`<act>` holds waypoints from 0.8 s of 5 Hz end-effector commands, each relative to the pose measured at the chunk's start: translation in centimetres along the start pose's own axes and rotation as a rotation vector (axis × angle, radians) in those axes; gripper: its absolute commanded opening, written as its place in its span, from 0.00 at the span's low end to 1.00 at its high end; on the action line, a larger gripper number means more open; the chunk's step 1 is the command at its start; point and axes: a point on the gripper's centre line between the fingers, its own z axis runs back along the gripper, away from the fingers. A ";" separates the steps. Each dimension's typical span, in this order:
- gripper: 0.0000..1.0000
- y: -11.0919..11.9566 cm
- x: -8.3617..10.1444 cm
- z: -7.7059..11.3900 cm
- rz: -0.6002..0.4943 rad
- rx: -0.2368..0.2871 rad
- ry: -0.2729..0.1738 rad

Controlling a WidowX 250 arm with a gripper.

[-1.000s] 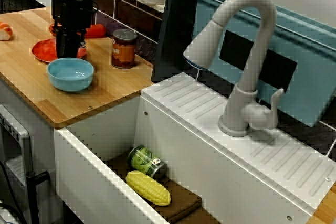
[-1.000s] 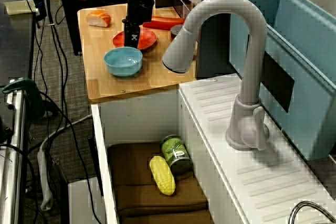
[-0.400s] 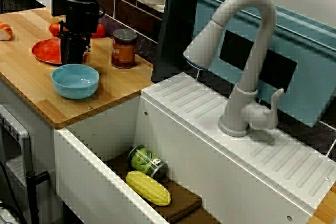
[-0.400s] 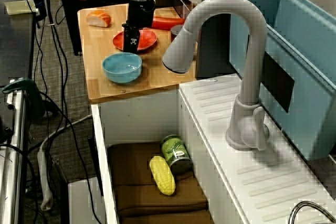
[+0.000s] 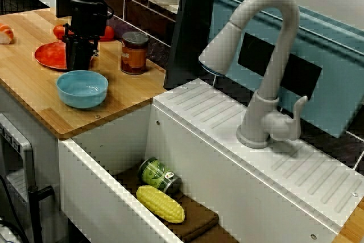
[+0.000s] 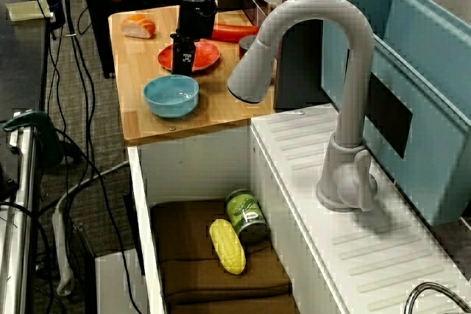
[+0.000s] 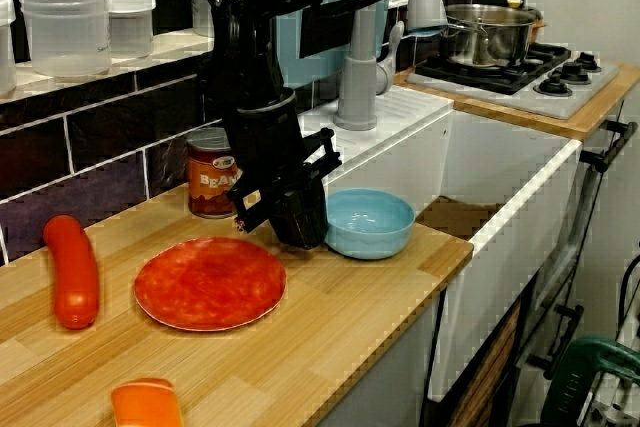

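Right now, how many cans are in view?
2: the beans can on the wooden counter, and the green can in the sink beside the corn cob. More could be hidden.

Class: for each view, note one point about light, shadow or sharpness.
View across the sink: the faucet throws a soft shadow on the ribbed drainboard. View along the sink: the basin is dimmer than the wooden counter. Counter-level view: the steel pot glints; the sausage looks soft.

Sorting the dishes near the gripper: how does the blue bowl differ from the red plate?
The blue bowl is deep; the red plate is flat and wider. The blue bowl sits nearer the sink; the red plate lies further from it. Both are round, empty and rest on the wooden counter.
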 end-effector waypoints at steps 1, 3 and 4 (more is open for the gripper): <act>0.00 2.2 -2.6 3.5 0.032 0.024 -0.130; 0.00 2.3 -3.7 3.1 0.043 0.035 -0.144; 0.00 2.0 -4.0 2.7 0.035 0.047 -0.144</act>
